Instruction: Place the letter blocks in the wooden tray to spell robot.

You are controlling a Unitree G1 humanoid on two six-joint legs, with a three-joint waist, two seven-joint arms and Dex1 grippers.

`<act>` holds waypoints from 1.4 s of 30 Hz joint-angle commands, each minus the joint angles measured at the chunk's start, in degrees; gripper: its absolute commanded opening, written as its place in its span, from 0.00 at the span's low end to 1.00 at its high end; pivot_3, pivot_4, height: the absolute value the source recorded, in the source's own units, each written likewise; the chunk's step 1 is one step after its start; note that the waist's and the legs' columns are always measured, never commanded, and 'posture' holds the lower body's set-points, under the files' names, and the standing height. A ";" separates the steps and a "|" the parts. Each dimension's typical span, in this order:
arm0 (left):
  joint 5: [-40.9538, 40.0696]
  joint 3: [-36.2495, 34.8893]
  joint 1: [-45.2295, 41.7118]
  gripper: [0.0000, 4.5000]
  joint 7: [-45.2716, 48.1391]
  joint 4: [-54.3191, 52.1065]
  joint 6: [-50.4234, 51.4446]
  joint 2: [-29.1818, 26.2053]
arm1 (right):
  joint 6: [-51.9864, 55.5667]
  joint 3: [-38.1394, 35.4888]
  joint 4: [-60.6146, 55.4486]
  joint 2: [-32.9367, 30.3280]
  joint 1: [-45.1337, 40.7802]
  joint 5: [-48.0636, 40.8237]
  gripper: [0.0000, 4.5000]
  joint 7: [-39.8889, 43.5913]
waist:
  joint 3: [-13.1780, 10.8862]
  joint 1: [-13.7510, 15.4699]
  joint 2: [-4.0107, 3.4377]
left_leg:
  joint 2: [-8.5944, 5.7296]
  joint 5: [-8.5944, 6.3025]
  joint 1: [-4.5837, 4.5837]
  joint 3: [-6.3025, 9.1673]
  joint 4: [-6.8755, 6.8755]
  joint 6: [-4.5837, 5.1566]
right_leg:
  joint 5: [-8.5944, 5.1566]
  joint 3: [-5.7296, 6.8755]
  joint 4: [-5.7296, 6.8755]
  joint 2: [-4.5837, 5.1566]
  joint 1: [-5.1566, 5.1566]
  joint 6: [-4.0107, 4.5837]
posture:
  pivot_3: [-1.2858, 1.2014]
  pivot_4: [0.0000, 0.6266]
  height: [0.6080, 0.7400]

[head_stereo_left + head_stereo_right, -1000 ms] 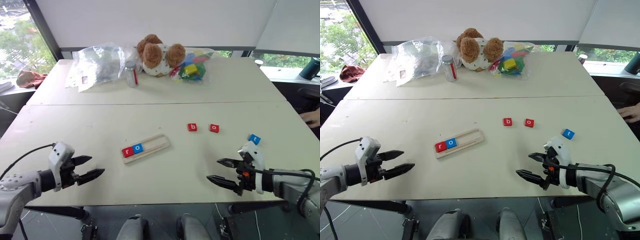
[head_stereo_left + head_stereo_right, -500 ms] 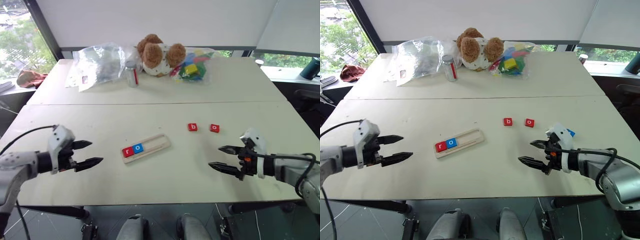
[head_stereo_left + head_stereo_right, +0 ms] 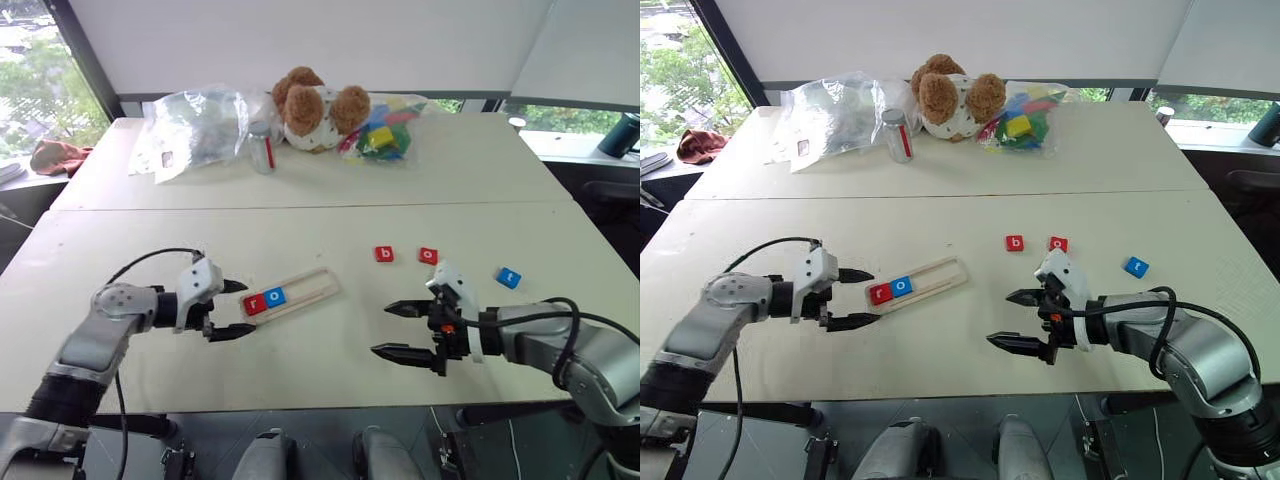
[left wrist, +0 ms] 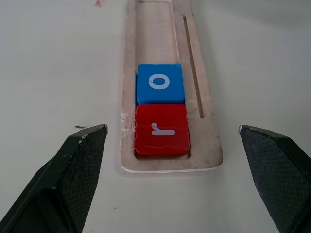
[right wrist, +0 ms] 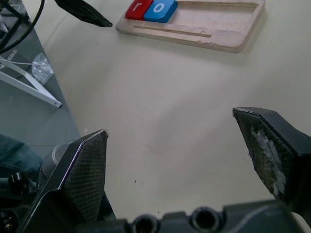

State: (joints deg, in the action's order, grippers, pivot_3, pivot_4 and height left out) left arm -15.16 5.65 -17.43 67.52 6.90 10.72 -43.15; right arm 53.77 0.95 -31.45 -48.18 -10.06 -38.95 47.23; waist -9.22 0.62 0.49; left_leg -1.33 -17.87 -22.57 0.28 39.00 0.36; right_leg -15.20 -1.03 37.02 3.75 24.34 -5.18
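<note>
you've got r (image 4: 162,130) and o (image 4: 160,83) already seated at the near-left end of the wooden tray (image 3: 318,287), touching each other, so next up is the red b (image 3: 384,254). it lies flat on the surface (image 3: 330,350) beyond your right tool (image 3: 401,330), w/ the second red o (image 3: 428,255) just beside it and the blue t (image 3: 508,277) further right, apart from both.

both tools are spread wide and empty. left tool (image 3: 233,309) sits right at the tray's r end, fingers either side of it, not touching as far as i can tell.

for a clean step: use the left tool to steady the tray end only if it slides, don't nudge r or o. bring the right tool over b, come down straight, pinch across opposite edges so the letter stays upright for reading. keep clear of the o next to it. drop b flush against the blue o in the groove.
</note>
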 commanded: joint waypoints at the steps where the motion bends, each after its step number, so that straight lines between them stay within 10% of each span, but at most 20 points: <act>1: 1.94 0.49 -1.62 1.00 0.33 3.71 -3.93 1.08 | -0.77 -0.98 -2.09 -0.07 0.41 -0.02 0.99 -0.72 | 0.00 0.00 0.00 | 0.00 0.00 -0.01 0.00 0.01 0.00 | 0.00 0.01 0.01 0.00 0.00 0.00 | 0.52 0.24 1.00; 13: 4.59 2.80 -3.13 1.00 2.36 10.74 -7.05 4.78 | -2.50 -0.43 -1.34 0.55 0.49 1.42 0.99 -2.24 | 0.04 0.17 0.00 | -0.02 0.01 0.09 0.01 0.13 0.01 | 0.01 0.01 0.04 0.00 -0.16 -0.01 | 0.52 0.24 1.00; 17: 4.84 2.73 -3.57 0.69 3.36 12.25 -7.58 4.91 | -2.43 -0.76 -1.51 0.69 1.01 1.46 1.00 -2.61 | 0.05 0.13 -0.01 | -0.02 0.00 0.11 0.02 0.13 0.01 | 0.01 0.01 0.05 0.00 -0.18 -0.01 | 0.52 0.24 1.00; 30: 4.90 5.10 -13.13 0.69 9.66 12.12 -10.22 6.40 | -3.08 -10.48 4.88 0.04 2.85 1.09 1.00 -5.08 | 0.03 0.61 0.03 | -0.07 0.01 0.06 0.04 0.19 0.02 | 0.01 0.05 0.06 0.00 -0.20 -0.02 | 0.52 0.24 1.00; 42: 11.46 10.31 -30.62 0.69 13.96 38.41 -22.06 17.92 | -6.76 -16.81 5.42 0.74 7.44 6.57 1.00 -10.19 | 0.01 -0.03 0.07 | -0.04 0.01 0.03 -0.06 0.17 0.08 | 0.00 0.11 0.13 -0.30 -0.08 -0.06 | 0.52 0.24 1.00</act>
State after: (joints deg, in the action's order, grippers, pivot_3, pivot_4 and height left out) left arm -4.08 16.62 -46.19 81.53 43.69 -9.36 -25.20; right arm 47.92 -14.43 -23.89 -47.89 -2.88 -32.69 37.82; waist -9.21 0.59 0.56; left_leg -1.37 -17.86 -22.54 0.22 39.18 0.44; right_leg -15.19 -0.92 37.15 3.41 24.26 -5.24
